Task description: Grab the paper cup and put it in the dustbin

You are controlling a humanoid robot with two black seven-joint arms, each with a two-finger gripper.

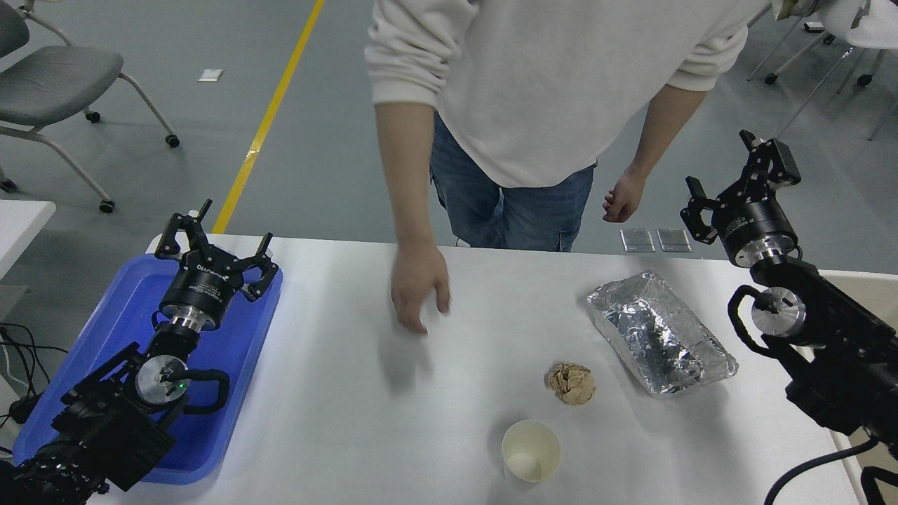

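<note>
The paper cup (531, 451) stands upright near the table's front edge, white with a cream inside, and nothing touches it. At the right edge, a pale beige strip of the dustbin (859, 282) shows behind my right arm, mostly hidden by it. My right gripper (729, 168) is raised at the far right, beyond the table's back edge, open and holding nothing. It is well away from the cup. The left gripper (214, 235) is parked open over the blue tray (112, 315) at the left.
A person stands at the far side with one hand (419, 284) reaching down over the table's middle. A crumpled brown paper ball (573, 384) lies just behind the cup. A crinkled silver foil tray (659, 333) lies to its right, near my right arm.
</note>
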